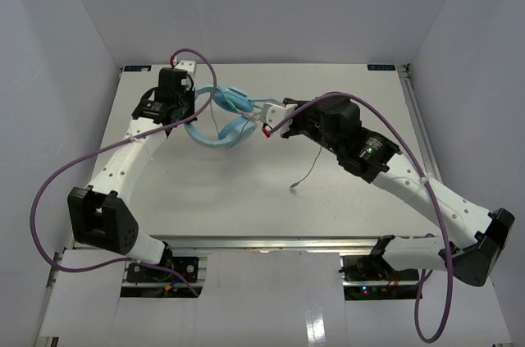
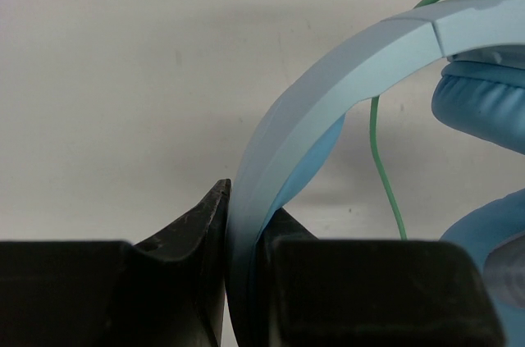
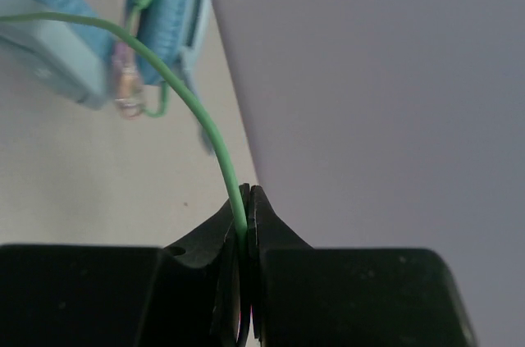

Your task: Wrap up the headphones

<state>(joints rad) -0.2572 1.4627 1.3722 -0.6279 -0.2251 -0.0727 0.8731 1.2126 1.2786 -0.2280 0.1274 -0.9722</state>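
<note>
So the headphones (image 1: 220,121) are sitting toward the far middle of the table (image 1: 246,207), strung between the two arms. The left gripper (image 1: 190,111) has its jaws pinched tight on the headband (image 2: 328,93). From the left wrist view the band comes straight up out of the closed fingers (image 2: 197,224) and sweeps over to the right, where the padded earcups (image 2: 484,101) are. From above, the long axis runs roughly left to right: the curve of the band bulges to the left and toward the near side, and the earcups point right, at the other arm. Can't tell whether any part of it is actually resting on the table or all of it is held up. The right gripper (image 1: 267,124) is just beside the earcups and it's closed too, on the thin green cable (image 3: 189,101). In its own wrist view the cable sits squeezed between the fingertips and arcs up and left to an earcup, blurry back there. The rest of the cable drops away from that gripper toward the near side, and its loose end (image 1: 293,189) lies on the table under the right arm. One more loop of green shows behind the headband in the left wrist view.
</note>
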